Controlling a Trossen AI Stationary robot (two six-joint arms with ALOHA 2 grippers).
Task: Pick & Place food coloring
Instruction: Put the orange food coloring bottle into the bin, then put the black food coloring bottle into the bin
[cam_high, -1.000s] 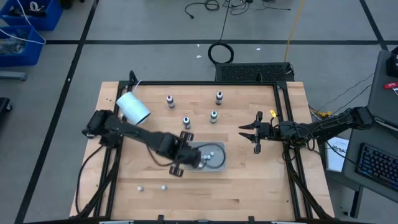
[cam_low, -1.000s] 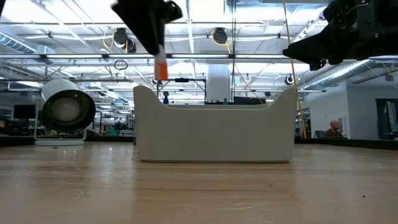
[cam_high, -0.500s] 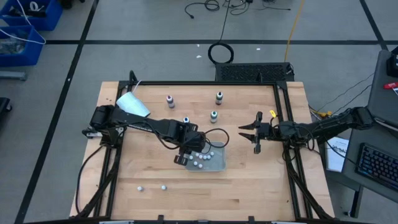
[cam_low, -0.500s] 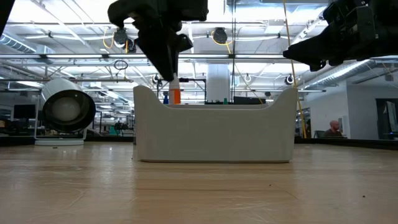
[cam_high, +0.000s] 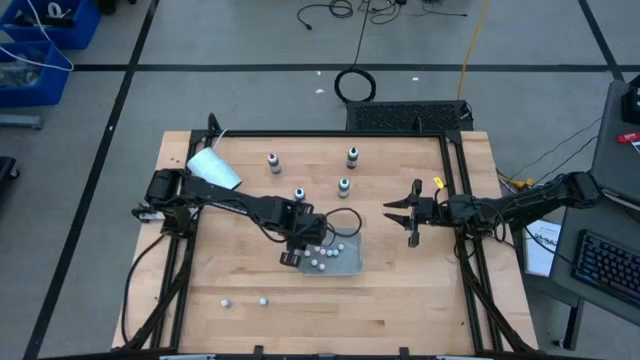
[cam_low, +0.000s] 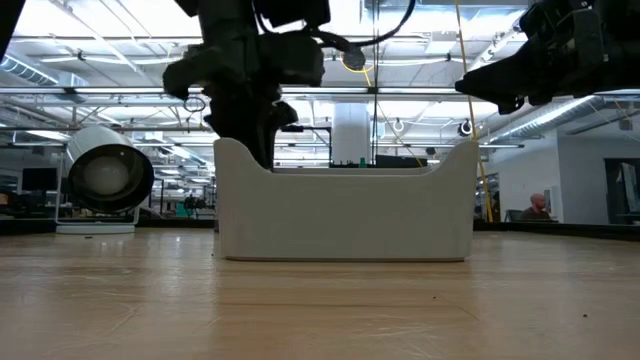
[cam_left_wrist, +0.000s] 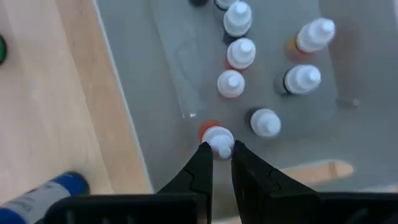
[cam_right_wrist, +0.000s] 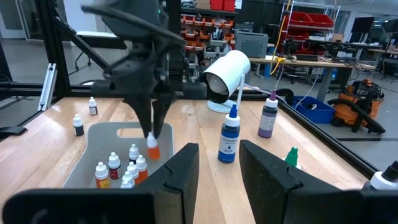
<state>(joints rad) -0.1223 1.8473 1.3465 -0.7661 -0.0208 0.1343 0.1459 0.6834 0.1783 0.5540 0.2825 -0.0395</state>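
A grey tray (cam_high: 350, 268) lies mid-table with several white-capped food coloring bottles (cam_left_wrist: 239, 53) standing in it. My left gripper (cam_left_wrist: 219, 149) reaches down into the tray's left end (cam_high: 303, 248), shut on an orange bottle (cam_right_wrist: 153, 149). In the low view the tray's wall (cam_low: 345, 215) hides that bottle. Several more bottles stand on the wood beyond the tray, among them a blue one (cam_right_wrist: 229, 140) and a purple one (cam_right_wrist: 268, 118). My right gripper (cam_high: 405, 215) waits open and level to the right of the tray, holding nothing. My left gripper pinches the orange bottle's white cap (cam_left_wrist: 219, 138) between its two fingertips. The fingers come from above, pointing steeply down. The bottle hangs upright below them inside the tray; whether its base touches the tray's floor I cannot tell.
A large white lamp stands at the far left. Two small white-capped bottles stand near the front edge. The left arm's black cable (cam_high: 345, 218) loops over the tray. Bare wood lies in front of the tray.
My left gripper has come down with the orange bottle from above the tray's left wall into the tray, moving a little toward the far edge. In the low view the bottle has sunk behind the wall. It stays shut on the bottle.
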